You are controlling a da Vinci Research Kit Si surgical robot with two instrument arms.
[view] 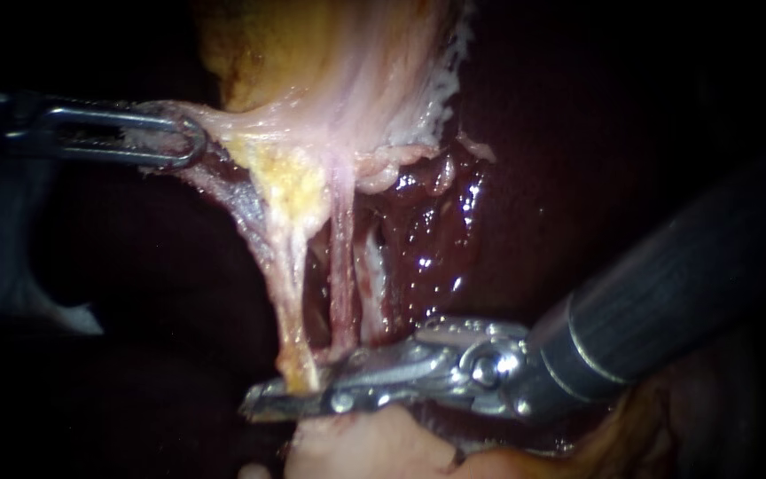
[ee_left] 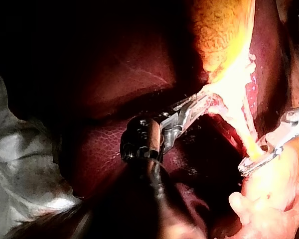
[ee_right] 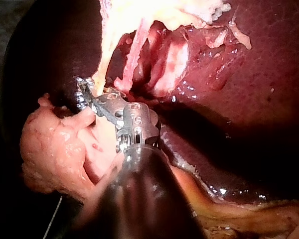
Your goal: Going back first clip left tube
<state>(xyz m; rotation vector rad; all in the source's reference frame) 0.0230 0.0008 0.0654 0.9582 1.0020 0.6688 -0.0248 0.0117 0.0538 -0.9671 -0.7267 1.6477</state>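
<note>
Your left instrument [view: 170, 137] pinches the gallbladder [view: 330, 80] tight. Your right instrument [view: 294, 395] has its jaws a little apart, the left tube [view: 287, 293] between them. Clipping step, I think: don't snag.

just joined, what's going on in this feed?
The left instrument has its jaws shut on pale tissue under the gallbladder, holding it stretched sideways. The right instrument lies across the foot of the taut strands, in front of the liver. I can't make out a clip.
</note>
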